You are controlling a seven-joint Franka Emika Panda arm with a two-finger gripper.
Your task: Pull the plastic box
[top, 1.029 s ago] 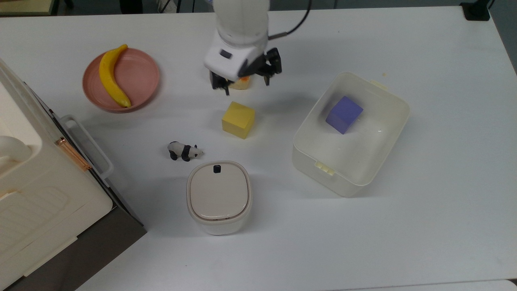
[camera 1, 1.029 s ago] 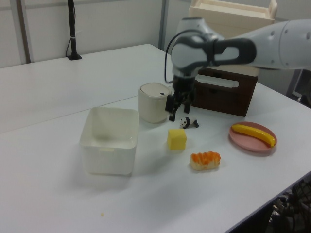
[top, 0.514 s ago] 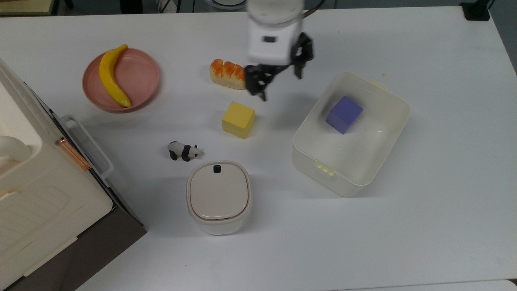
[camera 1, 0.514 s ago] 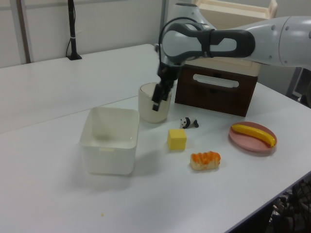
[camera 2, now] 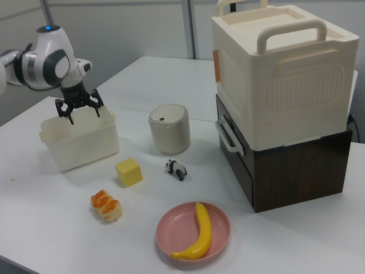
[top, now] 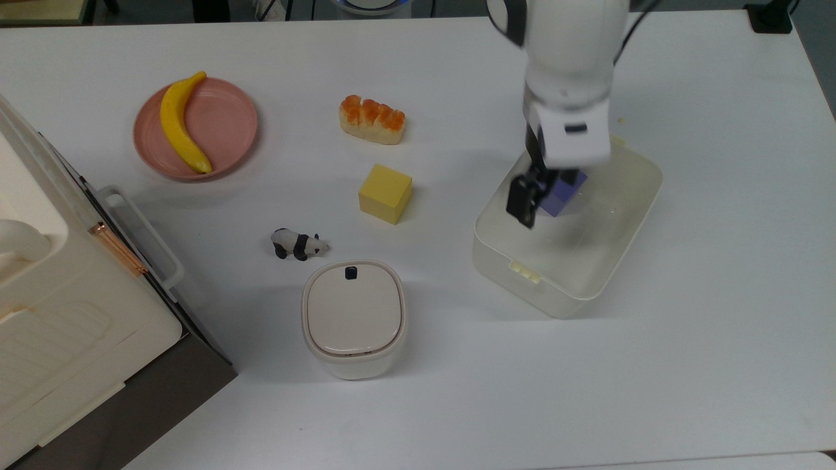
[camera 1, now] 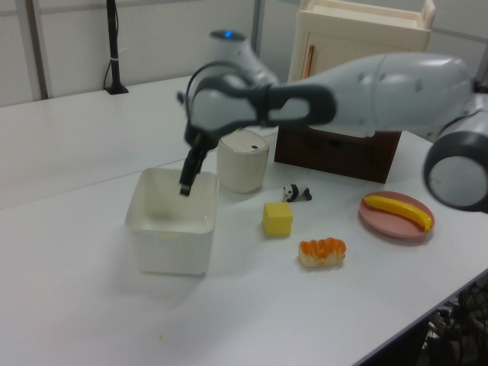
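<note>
White table (top: 686, 365) fills our top view, and we work from its lower edge upward. Low in the centre stands a small lidded container (top: 353, 318), with a toy panda (top: 298, 244) and a yellow cube (top: 385, 193) above it. Right of centre sits the plastic box (top: 627, 215), a milky tub holding a purple cube (top: 569, 186). Our gripper (camera 2: 78, 109) hangs over the box's upper-left part with its fingers spread wide, as the right view shows; it holds nothing. To pull well, we judge we should lower one finger inside a wall and one outside, away from the purple cube, close firmly on the rim, then drag low and level so the light tub slides without tipping. Farther up lie the bread roll (top: 371, 119) and a banana (top: 181, 123) on its pink plate (top: 232, 124).
</note>
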